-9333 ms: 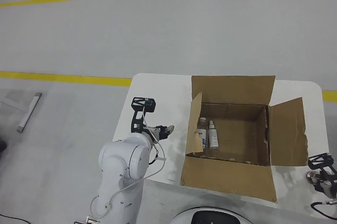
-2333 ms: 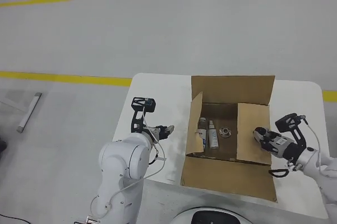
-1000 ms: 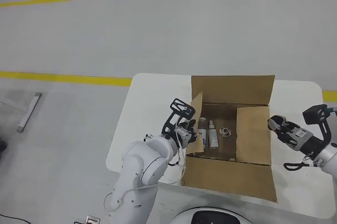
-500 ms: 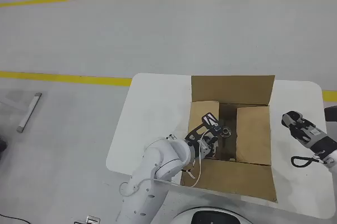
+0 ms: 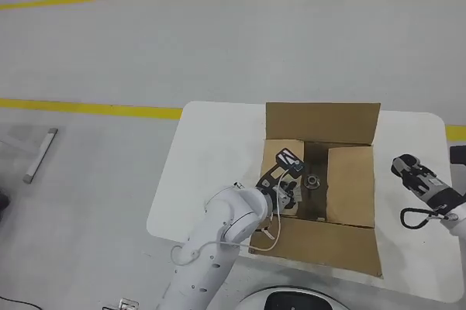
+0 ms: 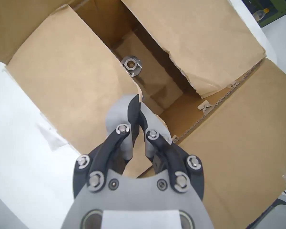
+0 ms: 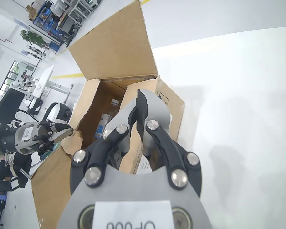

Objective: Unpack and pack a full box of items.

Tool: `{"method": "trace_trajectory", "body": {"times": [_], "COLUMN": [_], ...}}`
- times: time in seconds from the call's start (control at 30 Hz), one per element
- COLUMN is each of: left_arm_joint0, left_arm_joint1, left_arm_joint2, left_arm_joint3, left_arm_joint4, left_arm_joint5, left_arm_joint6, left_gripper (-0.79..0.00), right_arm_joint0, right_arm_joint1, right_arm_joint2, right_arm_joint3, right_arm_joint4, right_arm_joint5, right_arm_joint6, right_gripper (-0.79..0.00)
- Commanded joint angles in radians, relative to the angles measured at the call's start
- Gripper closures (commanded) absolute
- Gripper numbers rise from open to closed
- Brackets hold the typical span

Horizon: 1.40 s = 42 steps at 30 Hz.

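Note:
A cardboard box (image 5: 318, 242) stands on the white table (image 5: 209, 155). Its left flap (image 5: 277, 153) and right flap (image 5: 350, 186) are folded inward, while the far flap (image 5: 322, 122) and the near flap lie open. In the gap between the folded flaps a metal flange (image 5: 312, 183) rests on the box floor (image 6: 132, 65). My left gripper (image 5: 287, 201) is shut, its tips (image 6: 135, 107) at the inner edge of the left flap (image 6: 69, 79). My right gripper (image 5: 403, 165) is shut and hangs beside the box, off the right flap (image 7: 140, 101). A bottle (image 7: 101, 123) shows inside the box.
The table's left part and right edge are bare white surface. A yellow line (image 5: 77, 107) runs across the grey floor behind the table. The other arm's gripper (image 7: 59, 132) shows at the box's left side in the right wrist view.
My left arm has swung right and folded the left flap over the bottles. My right arm has pulled back to the right, leaving the right flap folded in.

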Motion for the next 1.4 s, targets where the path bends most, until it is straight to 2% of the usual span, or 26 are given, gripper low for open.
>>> {"method": "trace_trajectory", "body": {"times": [0.0,0.23,0.27,0.3,0.33,0.53,0.7,0.8,1.03,1.2,1.37], "left_arm_joint0": [-0.002,0.0,0.0,0.001,0.002,0.003,0.028,0.054,0.126,0.163,0.185], "left_arm_joint1": [0.001,0.005,0.006,0.007,0.008,0.013,0.021,0.028,0.043,0.052,0.059], "left_arm_joint2": [0.001,0.007,0.008,0.008,0.008,-0.014,-0.049,-0.076,-0.147,-0.172,-0.189], "left_arm_joint3": [0.006,0.0,-0.003,-0.008,-0.012,-0.062,-0.143,-0.189,-0.294,-0.327,-0.348], "left_arm_joint4": [0.011,0.005,0.005,0.005,0.006,-0.009,-0.012,-0.011,0.003,0.012,0.035], "left_arm_joint5": [0.01,0.022,0.023,0.024,0.026,0.057,0.08,0.098,0.157,0.174,0.185], "left_arm_joint6": [-0.007,-0.018,-0.022,-0.026,-0.031,-0.043,-0.043,-0.046,-0.047,-0.047,-0.035], "left_gripper": [0.0,0.0,-0.249,-0.56,-0.785,-0.785,-0.785,-0.785,-0.785,-0.785,-0.785], "right_arm_joint0": [0.008,0.037,0.043,0.05,0.057,0.125,0.234,0.328,0.524,0.629,0.66], "right_arm_joint1": [0.001,0.003,0.003,0.003,0.004,0.006,0.011,0.017,0.026,0.026,0.033], "right_arm_joint2": [-0.002,0.0,0.004,0.006,0.009,0.019,0.01,-0.015,-0.116,-0.183,-0.205], "right_arm_joint3": [0.007,0.033,0.042,0.049,0.057,0.148,0.283,0.374,0.541,0.649,0.664], "right_arm_joint4": [0.005,0.053,0.07,0.084,0.102,0.198,0.274,0.284,0.196,0.211,0.224], "right_arm_joint5": [0.003,-0.005,0.0,0.001,0.0,0.003,0.02,0.026,0.034,-0.036,-0.125], "right_arm_joint6": [-0.003,-0.008,-0.012,-0.013,-0.013,-0.017,0.001,0.032,0.079,0.132,0.195], "right_gripper": [0.0,0.0,0.0,0.0,0.0,0.0,0.0,0.0,0.0,0.0,0.0]}}
